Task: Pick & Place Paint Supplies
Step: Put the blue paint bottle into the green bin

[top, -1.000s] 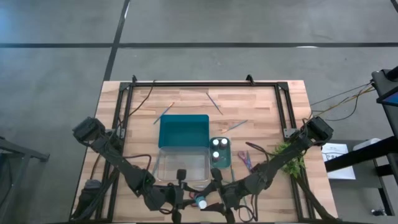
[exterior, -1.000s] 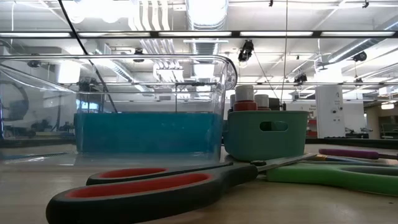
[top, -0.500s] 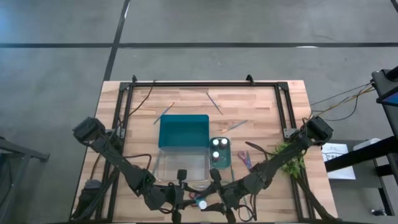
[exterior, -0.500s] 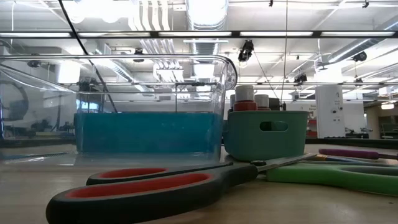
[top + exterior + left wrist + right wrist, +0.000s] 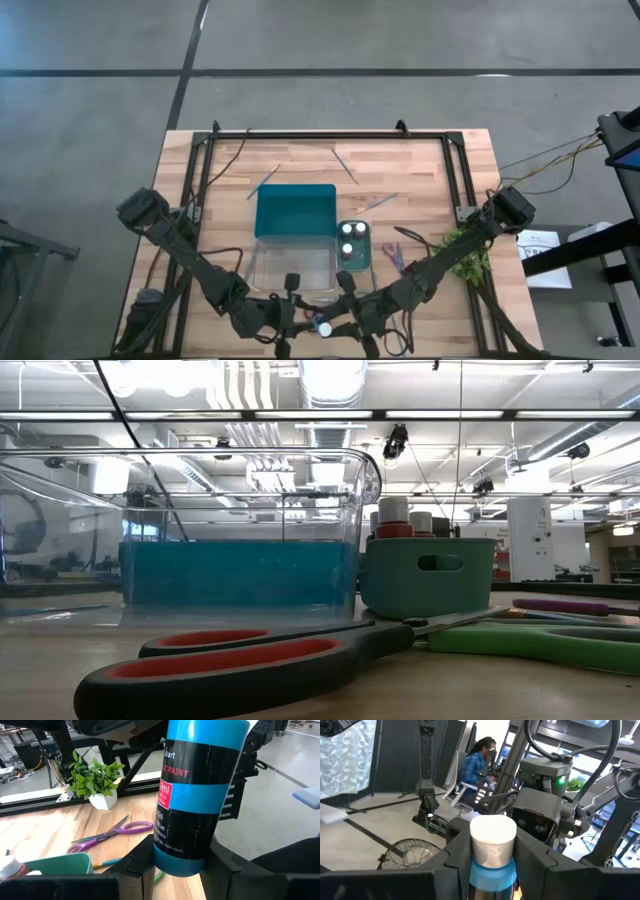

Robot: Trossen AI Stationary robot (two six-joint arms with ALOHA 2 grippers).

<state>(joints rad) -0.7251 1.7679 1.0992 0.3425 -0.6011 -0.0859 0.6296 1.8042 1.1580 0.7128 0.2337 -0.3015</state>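
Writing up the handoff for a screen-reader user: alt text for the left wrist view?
A blue paint bottle with a black label stands upright between the left gripper's dark fingers. Behind it on the wooden table lie purple-handled scissors, beside a leafy plant sprig and a teal container.

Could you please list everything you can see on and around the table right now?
Blue paint bottle: one, white cap, held between both grippers at the table's near edge.
Paint bottles: three, white caps, in the small teal tub.
Clear box: one, beside the tub.
Teal bin: one, behind the box.
Brushes: three, thin, on the far table.
Scissors: purple; red-black; green.
Plant: one, green, table's right.
Person: one, in the background.
Left gripper: shut on the bottle's body.
Right gripper: around its cap.
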